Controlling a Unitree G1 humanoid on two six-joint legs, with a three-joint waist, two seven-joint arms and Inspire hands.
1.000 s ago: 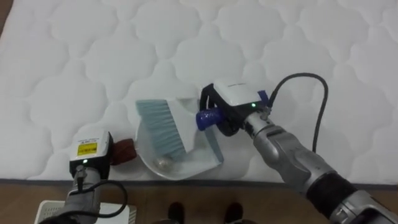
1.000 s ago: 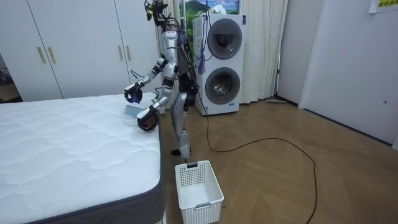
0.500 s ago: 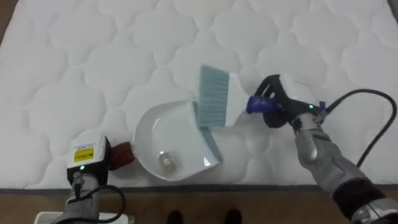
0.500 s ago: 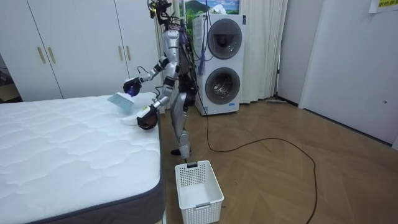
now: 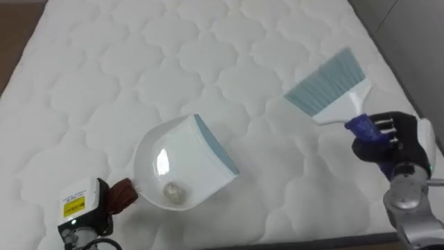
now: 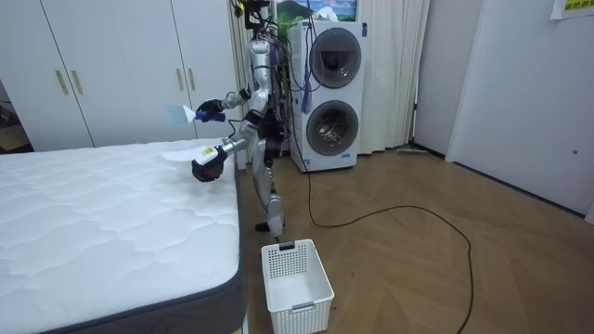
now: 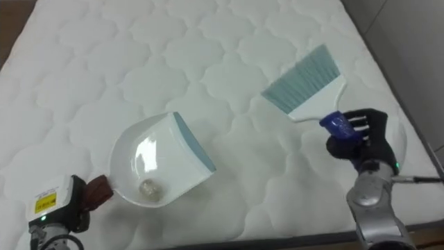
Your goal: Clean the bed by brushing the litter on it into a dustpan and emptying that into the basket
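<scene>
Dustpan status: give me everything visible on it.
The white plastic-looking dustpan has a rounded, glossy bowl, a straight pale-blue lip and a brown handle gripped by the left hand. It is tilted, lip raised, over the white quilted mattress near its front edge. A small pale ball lies at its deep end. The blue-handled brush in the right hand is apart from it.

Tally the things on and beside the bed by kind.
Brushes: 1, the brush in the right hand.
Dustpans: 1, the dustpan in the left hand.
Debris balls: 1, the ball inside the dustpan.
Baskets: 1, the basket by the bed.
Total: 4.
</scene>
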